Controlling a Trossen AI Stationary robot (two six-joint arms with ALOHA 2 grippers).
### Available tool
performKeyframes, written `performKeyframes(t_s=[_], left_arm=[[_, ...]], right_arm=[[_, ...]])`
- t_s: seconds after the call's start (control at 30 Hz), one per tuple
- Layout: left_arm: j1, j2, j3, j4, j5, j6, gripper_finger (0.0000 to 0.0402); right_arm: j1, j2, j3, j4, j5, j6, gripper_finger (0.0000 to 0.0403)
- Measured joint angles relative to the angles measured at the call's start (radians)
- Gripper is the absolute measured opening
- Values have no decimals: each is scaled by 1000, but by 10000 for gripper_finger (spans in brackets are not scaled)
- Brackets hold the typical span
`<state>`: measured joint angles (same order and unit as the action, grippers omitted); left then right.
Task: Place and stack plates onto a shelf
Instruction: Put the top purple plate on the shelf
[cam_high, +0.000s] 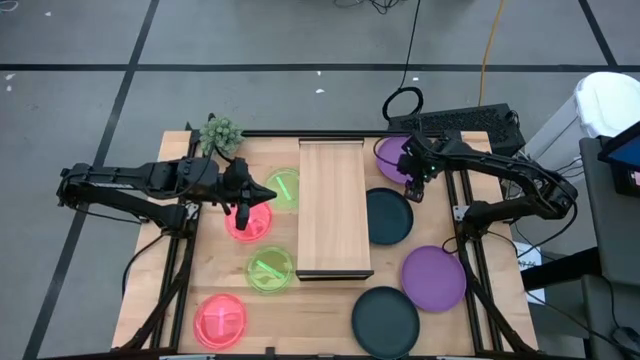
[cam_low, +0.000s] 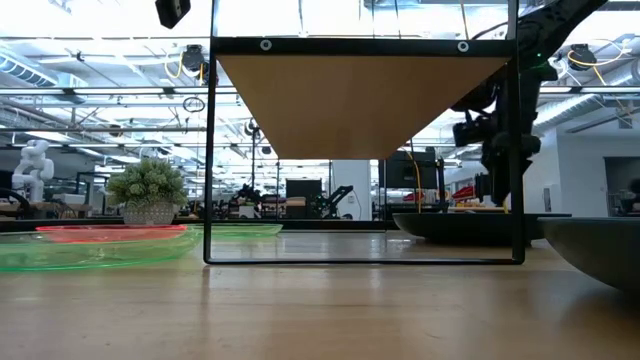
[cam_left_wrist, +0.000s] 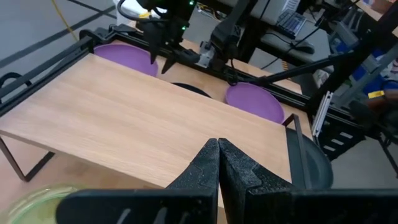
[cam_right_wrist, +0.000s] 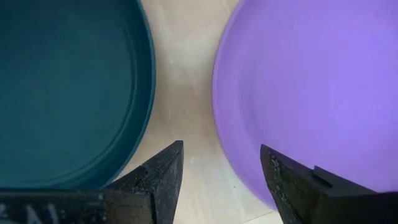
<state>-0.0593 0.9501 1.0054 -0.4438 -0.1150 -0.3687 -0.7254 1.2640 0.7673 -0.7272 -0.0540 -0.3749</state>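
Scanning from the left edge of the table, we find four small plates: a pink plate (cam_high: 221, 320) at the near corner, a green plate (cam_high: 267, 270) beside the shelf's near end, a second pink plate (cam_high: 247, 219) farther back, and a second green plate (cam_high: 283, 189) behind that one. A small potted plant (cam_high: 221, 135) sits at the far left corner.

Our left gripper (cam_high: 243, 208) hangs over the farther pink plate, fingers pressed fully together and holding nothing; in its wrist view the tips meet in a point, aimed across the shelf. We judge this arm to be waiting, or lining up on that pink plate, which would need the fingers parted first.

Centre: the shelf (cam_high: 333, 205), a long light-wood plank on a thin black frame, bare on top. No plate is on it yet, so the stacking has not begun.

Right of the shelf: a dark teal plate (cam_high: 388, 216) just beside its edge, a purple plate (cam_high: 392, 153) behind it at the far corner, another purple plate (cam_high: 434, 277) nearer us, and a second teal plate (cam_high: 385, 319) at the front.

Our right gripper (cam_high: 414, 182) hovers above the strip of bare tabletop (cam_right_wrist: 180, 93) between the far purple plate and the teal one, fingers partly open and empty. One finger sits toward the purple rim, which we read as setting up an edge pinch on that plate.
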Motion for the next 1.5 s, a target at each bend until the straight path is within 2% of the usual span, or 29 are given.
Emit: performKeyframes(t_s=[0.27, 0.47, 0.63, 0.87, 1.13, 1.3, 1.5], left_arm=[[0, 0, 0, 0, -31, -3, 4], [0, 0, 0, 0, -45, -3, 4], [0, 0, 0, 0, -45, -3, 4], [0, 0, 0, 9, -44, -21, 4], [0, 0, 0, 135, -45, -32, 4], [1, 0, 0, 152, -77, -25, 4], [1, 0, 0, 194, -98, -111, 4]], right_arm=[[0, 0, -35, 11, -9, -193, 196], [0, 0, -97, 71, 53, -226, 196], [0, 0, -130, 141, 55, -294, 192], [0, 0, -211, 225, 57, -330, 138], [2, -3, -270, 307, 67, -319, 69], [1, -1, -281, 398, 103, -329, 18], [1, -3, -283, 432, 100, -303, 7]])
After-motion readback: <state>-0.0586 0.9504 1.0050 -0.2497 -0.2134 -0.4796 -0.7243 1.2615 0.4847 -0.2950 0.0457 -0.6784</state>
